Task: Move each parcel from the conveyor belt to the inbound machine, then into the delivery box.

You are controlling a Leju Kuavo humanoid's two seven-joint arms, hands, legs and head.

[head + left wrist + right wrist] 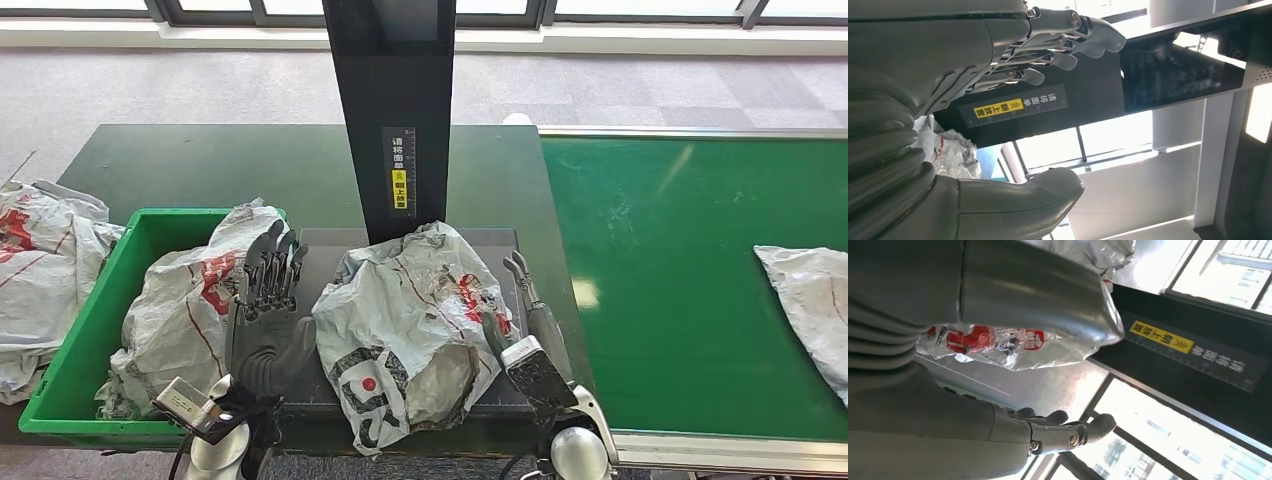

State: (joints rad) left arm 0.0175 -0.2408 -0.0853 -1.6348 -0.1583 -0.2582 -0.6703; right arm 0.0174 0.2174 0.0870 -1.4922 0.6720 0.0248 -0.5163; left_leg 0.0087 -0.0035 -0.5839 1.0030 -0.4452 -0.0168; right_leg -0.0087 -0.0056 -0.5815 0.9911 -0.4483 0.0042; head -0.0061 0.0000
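A crumpled grey parcel [410,320] with red and black print lies on the dark plate of the inbound machine [330,250], at the foot of its black post [395,110]. My left hand [268,300] stands just left of the parcel, fingers straight and spread, holding nothing. My right hand [525,310] stands against the parcel's right side, fingers extended, nothing gripped. In the left wrist view the fingers [1063,45] and thumb [1038,195] are apart, with the black post behind them. The right wrist view has the parcel [998,340] beyond the thumb [1048,290].
A green delivery box [100,330] at the left holds another grey parcel [190,310]. More parcels [40,270] lie on the table left of the box. On the green conveyor belt [680,280] a further parcel [810,300] lies at the right edge.
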